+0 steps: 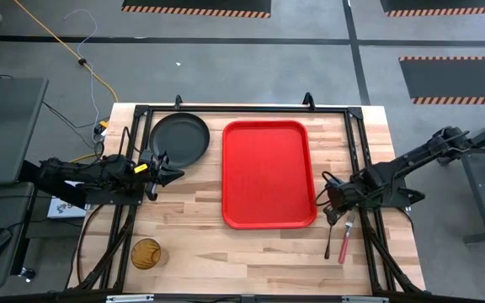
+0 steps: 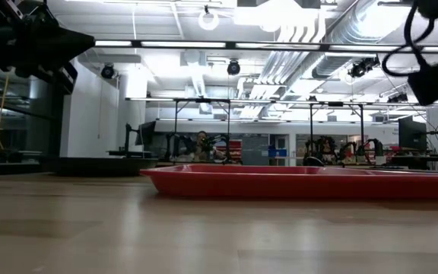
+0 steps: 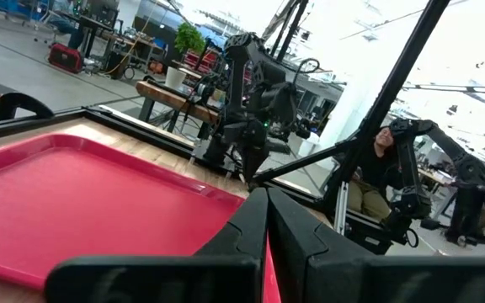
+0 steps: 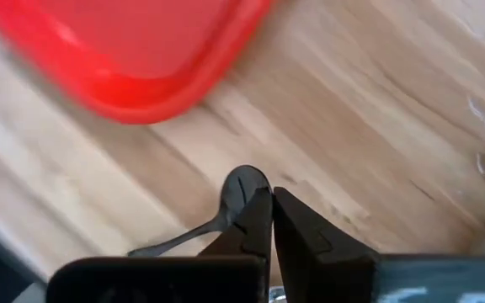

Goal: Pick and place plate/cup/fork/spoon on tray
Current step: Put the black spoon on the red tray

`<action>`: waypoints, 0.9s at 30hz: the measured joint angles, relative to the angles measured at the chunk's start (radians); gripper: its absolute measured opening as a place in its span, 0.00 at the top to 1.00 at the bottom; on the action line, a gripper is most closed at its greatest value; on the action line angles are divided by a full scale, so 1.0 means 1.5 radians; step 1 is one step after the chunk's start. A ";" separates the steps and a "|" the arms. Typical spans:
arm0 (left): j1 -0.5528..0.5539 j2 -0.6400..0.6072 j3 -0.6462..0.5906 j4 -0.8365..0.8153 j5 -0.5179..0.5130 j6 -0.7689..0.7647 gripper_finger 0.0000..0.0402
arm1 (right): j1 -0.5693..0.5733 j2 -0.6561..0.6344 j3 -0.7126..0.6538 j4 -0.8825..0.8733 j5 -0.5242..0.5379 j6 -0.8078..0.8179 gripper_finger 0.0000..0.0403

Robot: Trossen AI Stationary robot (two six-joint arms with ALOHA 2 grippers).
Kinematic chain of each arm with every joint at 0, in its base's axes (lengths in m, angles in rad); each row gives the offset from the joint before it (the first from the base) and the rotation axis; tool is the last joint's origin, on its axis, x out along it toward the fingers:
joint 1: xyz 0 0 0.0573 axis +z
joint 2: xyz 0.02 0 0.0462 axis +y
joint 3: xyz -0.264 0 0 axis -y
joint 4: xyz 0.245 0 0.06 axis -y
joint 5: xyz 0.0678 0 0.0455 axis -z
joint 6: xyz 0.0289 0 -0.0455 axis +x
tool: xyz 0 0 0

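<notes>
The right gripper (image 1: 333,210) hangs low over the desk (image 1: 259,252) just off the tray's (image 1: 268,172) near right corner, its fingers (image 4: 255,223) clenched on the spoon's bowl. The dark spoon (image 4: 217,215) hangs from the gripper beside the red-handled fork (image 1: 344,238). The left gripper (image 1: 168,171), fingers closed and empty, waits beside the black plate (image 1: 179,139). The amber cup (image 1: 146,253) stands near the front left corner.
</notes>
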 joint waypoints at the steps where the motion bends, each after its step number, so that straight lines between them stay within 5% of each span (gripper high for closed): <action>1: 0.000 0.000 0.000 0.000 0.000 0.000 0.99 | 0.000 -0.007 0.008 -0.011 -0.001 -0.008 1.00; 7: 0.000 0.000 0.000 0.000 0.000 0.000 0.99 | -0.003 -0.050 0.042 -0.003 -0.030 -0.038 1.00; 17: 0.000 0.000 0.000 0.000 0.000 0.000 0.99 | -0.050 -0.083 0.055 0.176 -0.058 -0.066 1.00; 23: 0.000 0.000 0.000 0.000 0.000 0.000 0.99 | -0.107 -0.056 0.055 0.318 0.058 -0.093 1.00; 27: 0.000 0.000 0.000 0.000 0.000 0.000 0.99 | -0.142 -0.021 0.055 0.381 0.202 -0.080 1.00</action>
